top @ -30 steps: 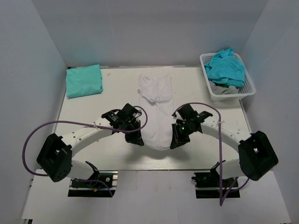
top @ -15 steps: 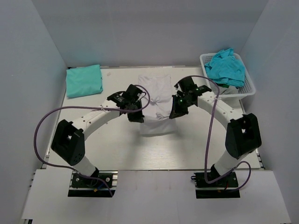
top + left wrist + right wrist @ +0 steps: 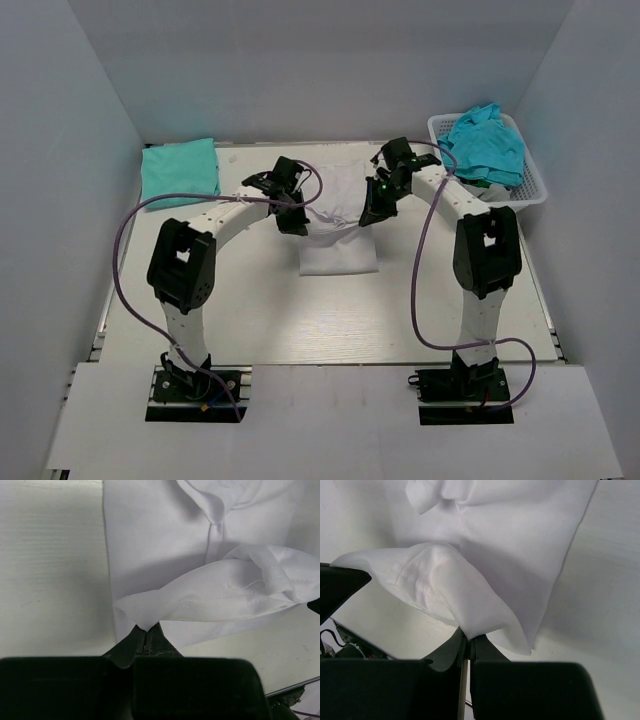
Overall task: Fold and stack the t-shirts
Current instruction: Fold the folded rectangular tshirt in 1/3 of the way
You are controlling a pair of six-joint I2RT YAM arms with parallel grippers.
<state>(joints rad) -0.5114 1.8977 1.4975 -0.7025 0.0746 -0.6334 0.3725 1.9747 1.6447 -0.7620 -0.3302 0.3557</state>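
A white t-shirt (image 3: 337,245) lies in the middle of the table, its near hem lifted and carried toward the far end. My left gripper (image 3: 297,226) is shut on the hem's left corner (image 3: 142,616). My right gripper (image 3: 368,217) is shut on the right corner (image 3: 475,625). The raised hem sags between the two grippers over the flat part of the white t-shirt (image 3: 150,540). A folded turquoise t-shirt (image 3: 180,171) rests at the far left. More turquoise t-shirts (image 3: 484,143) are heaped in the basket.
A white lattice basket (image 3: 492,200) stands at the far right corner, with a grey cloth under the turquoise heap. White walls close in the table on three sides. Purple cables loop from both arms over the near table.
Both grippers have carried the white t-shirt's near hem away from the arm bases toward the far end, doubling it over itself. The shirt's visible length has shrunk by roughly a quarter.
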